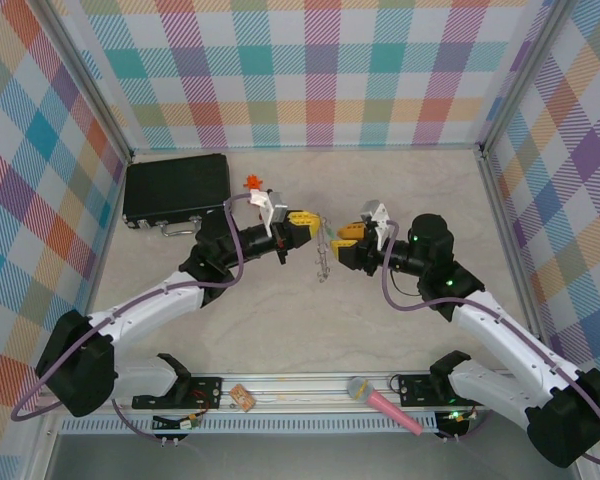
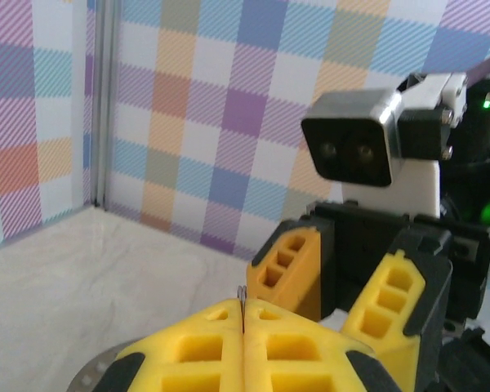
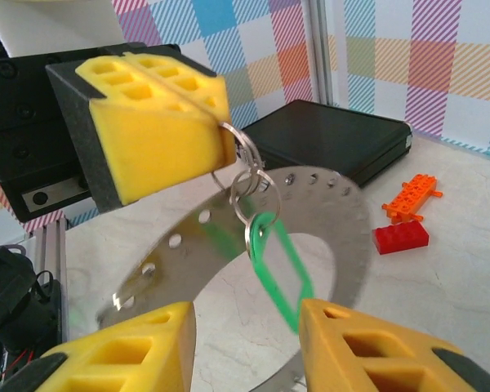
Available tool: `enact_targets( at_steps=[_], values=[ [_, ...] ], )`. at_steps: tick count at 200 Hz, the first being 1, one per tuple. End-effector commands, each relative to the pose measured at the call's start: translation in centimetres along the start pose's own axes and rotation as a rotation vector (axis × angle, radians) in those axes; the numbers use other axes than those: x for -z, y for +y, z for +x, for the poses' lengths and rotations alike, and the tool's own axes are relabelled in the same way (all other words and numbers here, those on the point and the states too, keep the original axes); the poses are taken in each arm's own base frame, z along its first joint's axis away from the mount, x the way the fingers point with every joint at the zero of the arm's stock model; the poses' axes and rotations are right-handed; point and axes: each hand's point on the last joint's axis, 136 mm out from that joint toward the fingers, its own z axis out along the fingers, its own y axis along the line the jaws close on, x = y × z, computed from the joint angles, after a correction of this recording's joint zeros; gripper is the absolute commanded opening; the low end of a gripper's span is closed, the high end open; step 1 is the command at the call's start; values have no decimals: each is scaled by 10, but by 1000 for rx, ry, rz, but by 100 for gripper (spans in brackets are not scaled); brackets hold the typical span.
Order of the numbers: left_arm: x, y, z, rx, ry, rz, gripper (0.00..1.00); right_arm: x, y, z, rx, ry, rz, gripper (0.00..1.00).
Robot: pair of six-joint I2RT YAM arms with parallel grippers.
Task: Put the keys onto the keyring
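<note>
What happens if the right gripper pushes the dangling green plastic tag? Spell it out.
The green plastic tag probably swings aside: it hangs from small linked wire rings pinched in the shut left gripper. It looks thin and light, so it may twist away from the right gripper.

Bright, even light casts soft shadows; wrist views blur up close (the green tag (image 3: 260, 245) smears), the keyring (image 3: 343, 204) gleams.

- Keyring (image 3: 343, 212): lower arc was cut off by the right wrist view's bottom edge and partly hidden behind the right gripper (image 3: 247, 327).
- Green tag (image 3: 279, 261): was blurred.
- Small rings (image 3: 247, 175): the topmost was partly hidden between the pressed-together fingers of the left gripper (image 3: 219, 122).
</note>
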Motion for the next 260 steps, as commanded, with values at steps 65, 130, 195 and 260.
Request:
enact_targets(
  at_steps=[65, 130, 195, 260],
  values=[
    [0, -15, -36, 7, -253, 117, 0, -20, 5, -31, -62, -39, -108, 37],
    [0, -15, -35, 21, -284, 133, 0, -18, 9, -32, -69, -43, -128, 36],
    [0, -17, -34, -1, -253, 127, 0, 8, -1, -42, -101, -121, -100, 37],
    [0, -21, -37, 1, -249, 147, 0, 0, -4, -55, -161, -123, -175, 26]
  ],
)
